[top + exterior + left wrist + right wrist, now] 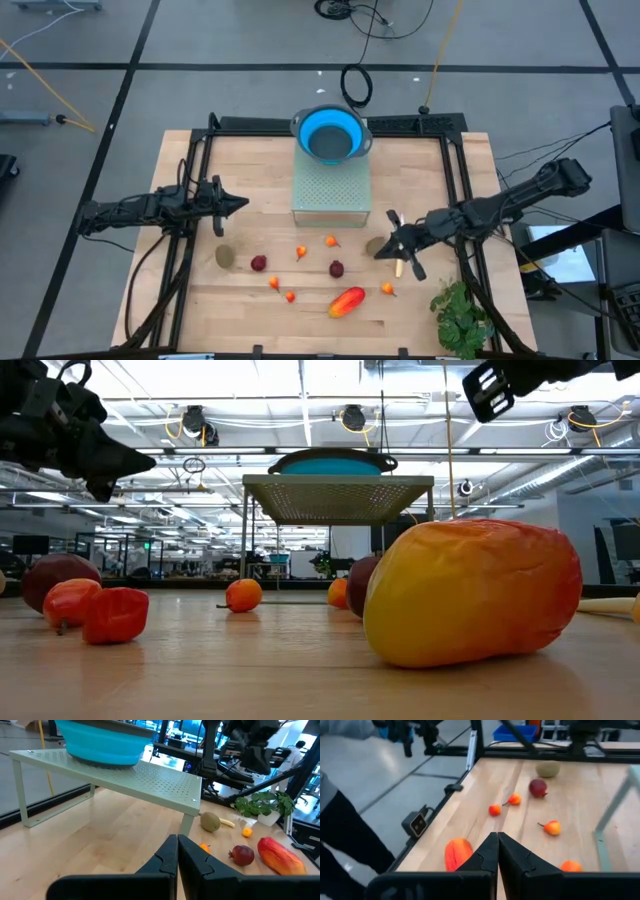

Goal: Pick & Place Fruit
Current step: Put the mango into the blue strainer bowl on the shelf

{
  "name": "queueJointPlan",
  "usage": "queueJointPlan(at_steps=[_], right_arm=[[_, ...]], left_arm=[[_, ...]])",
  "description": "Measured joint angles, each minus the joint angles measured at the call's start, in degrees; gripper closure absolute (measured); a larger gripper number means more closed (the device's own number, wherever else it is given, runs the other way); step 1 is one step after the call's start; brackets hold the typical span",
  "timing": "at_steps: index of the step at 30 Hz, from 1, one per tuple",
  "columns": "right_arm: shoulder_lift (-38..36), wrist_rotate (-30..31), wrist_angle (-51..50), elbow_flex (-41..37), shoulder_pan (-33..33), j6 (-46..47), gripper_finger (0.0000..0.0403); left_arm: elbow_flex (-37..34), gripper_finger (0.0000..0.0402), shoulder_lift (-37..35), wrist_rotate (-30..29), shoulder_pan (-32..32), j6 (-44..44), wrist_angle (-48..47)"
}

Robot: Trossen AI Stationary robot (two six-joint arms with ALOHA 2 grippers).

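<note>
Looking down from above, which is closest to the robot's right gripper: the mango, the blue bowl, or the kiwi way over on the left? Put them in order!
From the right gripper, which is shut:
1. The mango, just in front of it near the table's front edge.
2. The blue bowl, up on the green rack at the back.
3. The left kiwi, far across, on the left arm's side.

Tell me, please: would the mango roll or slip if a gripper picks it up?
The mango is a rounded oval, so a push would probably roll it. Its skin looks smooth and glossy in the low view, so the fingers may slip unless closed across its narrower middle.
</note>
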Motion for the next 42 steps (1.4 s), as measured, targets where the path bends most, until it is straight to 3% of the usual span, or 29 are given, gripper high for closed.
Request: queueJointPlan(at_steps=[7, 21, 25, 35, 42], right_arm=[[8.1, 0.0, -3.3, 6.2, 3.7, -2.1, 0.0402], [23.1, 0.4, -19.3, 23.5, 8.4, -6.3, 0.0403], [27.1, 3.2, -21.3, 27.9, 8.5, -7.0, 0.0403], [35.8, 4.9, -21.7, 33.3, 8.7, -7.7, 0.04], [39.3, 5.0, -21.1, 33.6, 8.7, -3.3, 0.0371]], left_arm=[[0.0, 0.0392, 0.0, 0.0, 0.0, 0.1, -0.9], [0.0, 0.0392, 0.0, 0.0, 0.0, 1.8, -1.0], [0.0, 0.0392, 0.0, 0.0, 0.0, 3.6, -1.0], [0.0, 0.0392, 0.0, 0.0, 0.0, 3.6, -1.0], [0.0, 0.0392, 0.0, 0.0, 0.0, 6.3, -1.0]])
